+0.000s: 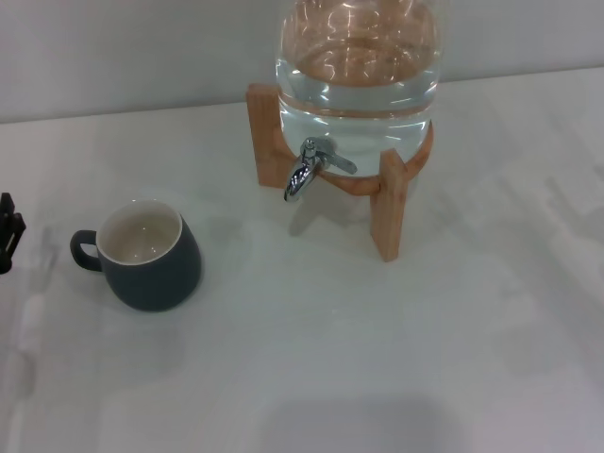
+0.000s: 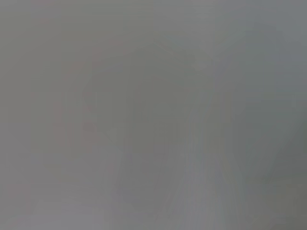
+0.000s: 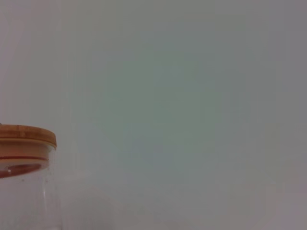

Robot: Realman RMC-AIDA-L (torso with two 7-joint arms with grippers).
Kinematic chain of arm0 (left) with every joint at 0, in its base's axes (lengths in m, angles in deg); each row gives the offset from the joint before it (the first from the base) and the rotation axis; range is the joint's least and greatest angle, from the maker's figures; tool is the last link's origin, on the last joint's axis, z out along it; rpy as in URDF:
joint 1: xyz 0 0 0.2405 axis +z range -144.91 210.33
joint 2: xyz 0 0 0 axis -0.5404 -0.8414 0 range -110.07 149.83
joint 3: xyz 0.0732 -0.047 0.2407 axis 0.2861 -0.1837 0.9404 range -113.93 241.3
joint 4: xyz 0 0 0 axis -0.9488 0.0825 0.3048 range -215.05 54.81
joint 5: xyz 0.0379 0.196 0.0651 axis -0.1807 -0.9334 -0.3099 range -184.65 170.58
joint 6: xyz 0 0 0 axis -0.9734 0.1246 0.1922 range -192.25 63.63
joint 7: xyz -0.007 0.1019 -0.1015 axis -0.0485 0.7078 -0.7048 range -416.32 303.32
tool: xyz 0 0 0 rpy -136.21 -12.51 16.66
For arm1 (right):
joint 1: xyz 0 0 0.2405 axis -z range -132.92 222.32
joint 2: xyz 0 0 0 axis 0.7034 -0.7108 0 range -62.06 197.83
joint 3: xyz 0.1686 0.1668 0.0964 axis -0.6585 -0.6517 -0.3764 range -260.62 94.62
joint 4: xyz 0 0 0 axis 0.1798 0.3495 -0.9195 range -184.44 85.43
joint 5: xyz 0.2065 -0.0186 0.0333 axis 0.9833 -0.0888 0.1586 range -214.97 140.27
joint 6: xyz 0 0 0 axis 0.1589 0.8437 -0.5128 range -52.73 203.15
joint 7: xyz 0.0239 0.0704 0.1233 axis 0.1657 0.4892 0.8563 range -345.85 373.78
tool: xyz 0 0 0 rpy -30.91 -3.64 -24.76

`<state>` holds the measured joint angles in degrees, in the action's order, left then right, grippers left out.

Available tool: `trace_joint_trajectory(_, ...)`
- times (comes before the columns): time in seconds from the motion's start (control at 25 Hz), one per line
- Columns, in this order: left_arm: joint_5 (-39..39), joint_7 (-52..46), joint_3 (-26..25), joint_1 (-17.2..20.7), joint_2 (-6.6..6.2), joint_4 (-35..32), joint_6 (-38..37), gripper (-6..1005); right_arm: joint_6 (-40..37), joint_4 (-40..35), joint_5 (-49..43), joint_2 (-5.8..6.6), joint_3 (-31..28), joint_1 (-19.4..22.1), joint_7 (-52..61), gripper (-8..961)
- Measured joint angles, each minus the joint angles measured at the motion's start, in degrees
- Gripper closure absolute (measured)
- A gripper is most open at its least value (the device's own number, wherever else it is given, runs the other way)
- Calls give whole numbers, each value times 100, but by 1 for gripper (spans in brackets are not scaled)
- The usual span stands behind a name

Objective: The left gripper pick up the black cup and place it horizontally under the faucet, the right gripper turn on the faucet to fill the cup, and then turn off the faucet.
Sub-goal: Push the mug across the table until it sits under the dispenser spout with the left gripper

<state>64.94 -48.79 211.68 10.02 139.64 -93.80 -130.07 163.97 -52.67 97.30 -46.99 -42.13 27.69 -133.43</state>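
Your left gripper [image 1: 8,231] is barely in frame: only a small black part pokes in at the left edge of the head view, level with the cup. Can't tell whether it's spread or closed. It's holding nothing as far as you can see, and its own wrist view shows a blank grey field, so no help there.

Your right gripper isn't visible in any view. Its wrist camera looks at a plain wall and catches only the round bamboo lid [image 3: 24,136] on top of the clear glass water jar [image 1: 359,66], so that arm looks parked high and off to the side of the jar.

The squat dark charcoal mug with the cream inside [image 1: 143,255] stands upright on the white tabletop [image 1: 377,359], loop handle pointing toward the left gripper, with a small gap between them. The inside looks dry and empty. It's well to the left of the spout and nearer to you, not under it.

The small chrome faucet [image 1: 311,168] sits at the front of the jar, spout angled down, short lever lying out to the side. No water is running. The jar rests on a wooden cross-leg stand [image 1: 387,212] and holds plenty of water.

Status, judging from this: nothing is done yet. All of it is left: grasp the mug, set it under the spout, open the lever, fill, close.
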Motion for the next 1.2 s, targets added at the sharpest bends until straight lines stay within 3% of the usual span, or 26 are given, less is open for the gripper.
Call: trace_joint_trajectory(1.2,-8,370,290,515,48,-484,44,123,1,-69,-141,8,8,29,0,114)
